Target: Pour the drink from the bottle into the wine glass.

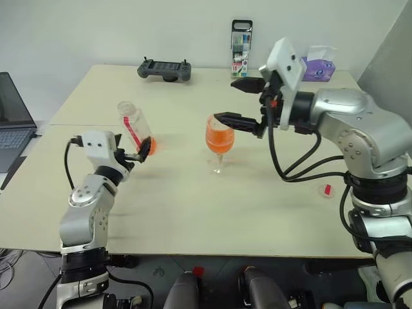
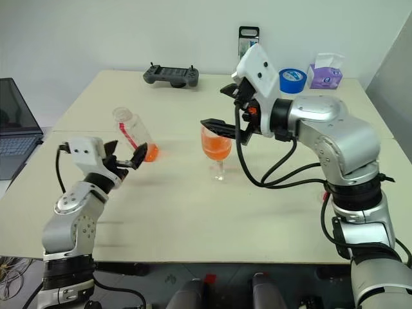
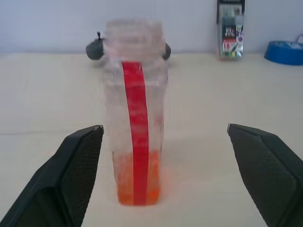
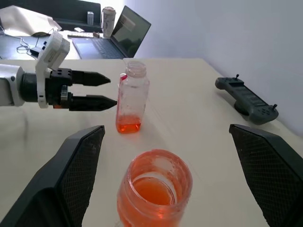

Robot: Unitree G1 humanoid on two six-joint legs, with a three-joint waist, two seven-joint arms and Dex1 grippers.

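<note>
A small clear plastic bottle [image 3: 136, 118] with squarish shoulders stands uncapped on the pale beige desk [image 1: 193, 212], a red strip running down its side; no lettering on the strip can be read. A shallow layer of bright orange translucent drink [image 3: 137, 189] sits at its bottom. Beside it, toward the middle of the desk, a small clear stemmed wine glass [image 1: 219, 143] holds orange liquid in its rounded bowl, roughly half full, its flat foot on the desk.

The left gripper [image 1: 144, 150] reaches in low and roughly level from the robot's left, its black fingers [image 3: 71, 175] spread wide on either side of the bottle's lower half with a clear gap on both sides. The right gripper [image 1: 238, 102] hangs above and just to the right of the glass, arm bent in from the right, its black fingers [image 4: 71, 175] spread apart and holding nothing; the lower finger appears close to the glass rim, though contact cannot be judged.

At the far edge stands a tall clear case of markers [image 1: 241, 48], its printing too small to read, with a dark grey handheld controller [image 1: 165, 69], a blue tape roll [image 2: 293, 80] and a purple tissue box [image 1: 319, 66]. A small red cap [image 1: 327, 190] lies near the right arm.
</note>
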